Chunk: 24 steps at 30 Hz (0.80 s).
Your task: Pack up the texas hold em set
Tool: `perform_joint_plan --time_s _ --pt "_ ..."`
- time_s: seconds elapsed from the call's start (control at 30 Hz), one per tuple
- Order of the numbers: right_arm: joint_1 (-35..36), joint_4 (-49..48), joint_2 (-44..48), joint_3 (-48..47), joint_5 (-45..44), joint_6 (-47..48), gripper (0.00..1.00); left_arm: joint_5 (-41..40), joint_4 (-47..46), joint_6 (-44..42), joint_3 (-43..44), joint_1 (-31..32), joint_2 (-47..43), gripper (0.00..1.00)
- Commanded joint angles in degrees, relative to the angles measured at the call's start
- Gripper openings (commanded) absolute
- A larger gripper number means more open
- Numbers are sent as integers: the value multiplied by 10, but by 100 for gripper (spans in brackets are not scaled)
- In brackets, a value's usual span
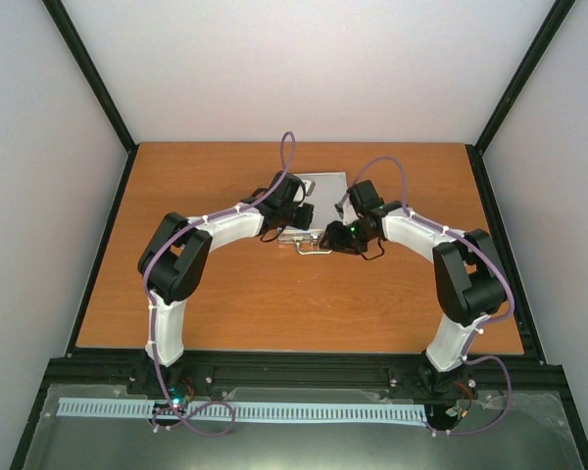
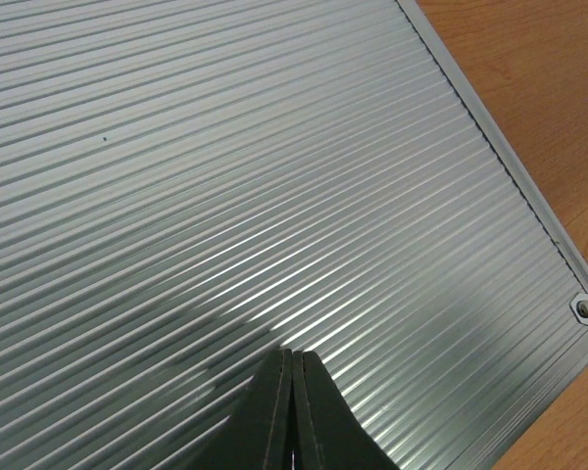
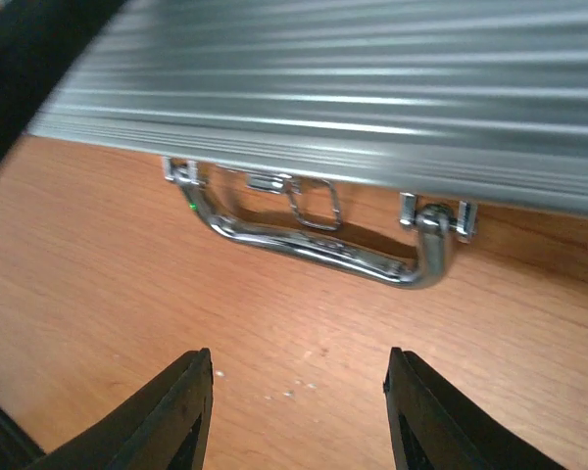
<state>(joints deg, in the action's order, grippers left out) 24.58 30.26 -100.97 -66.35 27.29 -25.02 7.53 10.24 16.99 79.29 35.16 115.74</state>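
Closest in, the right gripper (image 3: 296, 354) hung low over the bare wooden table (image 1: 274, 304) with its fingers about half open and nothing between them. Just past it was the chrome handle (image 3: 323, 252), lying flat on the wood, with a small clasp (image 3: 314, 203) above it that was too blurry to read properly. Then the silver case (image 2: 225, 196) itself, sitting mid-table with the lid down, so its inside was hidden. The left gripper (image 2: 292, 357) was over the ribbed lid with its fingers pressed together, pinching nothing; couldn't tell if the tips touched the metal. From overhead both wrists covered much of the case.
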Motion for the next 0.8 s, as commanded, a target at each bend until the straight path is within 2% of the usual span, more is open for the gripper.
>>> perform_joint_plan --time_s 0.0,0.37,0.6,0.67,0.77 --pt "0 -13 -14 19 -38 12 50 -1 135 5 -30 6 37 1" --pt "-13 -57 -66 13 -82 -4 50 -6 138 6 -39 6 27 1" --pt "-15 -87 -97 3 -75 -11 48 -6 139 5 -38 6 27 1" --pt "-15 -95 -105 4 -64 -13 45 -6 140 5 -39 6 28 1" --pt "-15 -106 -109 9 -44 -20 24 -7 139 5 -40 6 29 1"
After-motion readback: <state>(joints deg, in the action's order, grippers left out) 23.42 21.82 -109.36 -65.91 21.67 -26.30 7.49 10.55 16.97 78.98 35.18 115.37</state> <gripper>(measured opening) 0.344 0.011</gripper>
